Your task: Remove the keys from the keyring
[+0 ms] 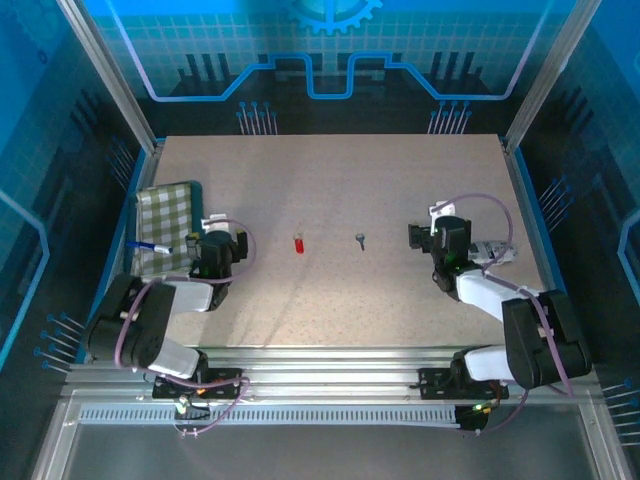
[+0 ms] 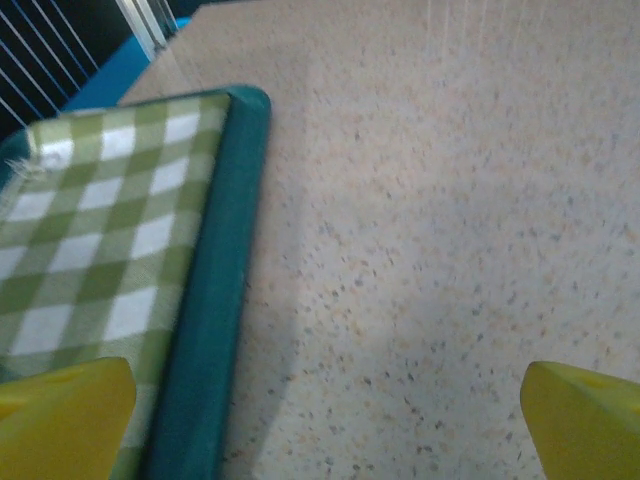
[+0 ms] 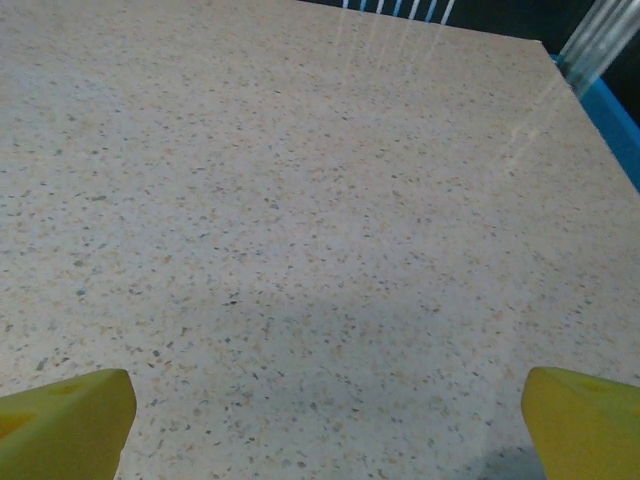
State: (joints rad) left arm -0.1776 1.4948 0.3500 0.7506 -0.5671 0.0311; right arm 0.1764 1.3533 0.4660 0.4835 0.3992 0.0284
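Observation:
A tiny grey key [image 1: 361, 239] lies on the table near the middle in the top view, a little right of a small red piece [image 1: 298, 243]. My left gripper [image 1: 222, 237] rests low at the left, well left of the red piece. Its yellow fingertips [image 2: 65, 415] stand wide apart over the edge of a tray, open and empty. My right gripper [image 1: 418, 236] sits to the right of the key, a short gap away. Its yellow fingertips [image 3: 585, 420] are also spread wide with nothing between them.
A green-and-white checked cloth on a teal-edged tray [image 1: 166, 226] lies at the left edge, with a blue-and-white pen-like item [image 1: 152, 247] on it. In the left wrist view the tray's teal rim [image 2: 215, 290] runs between the fingers. Metal frame posts bound the table.

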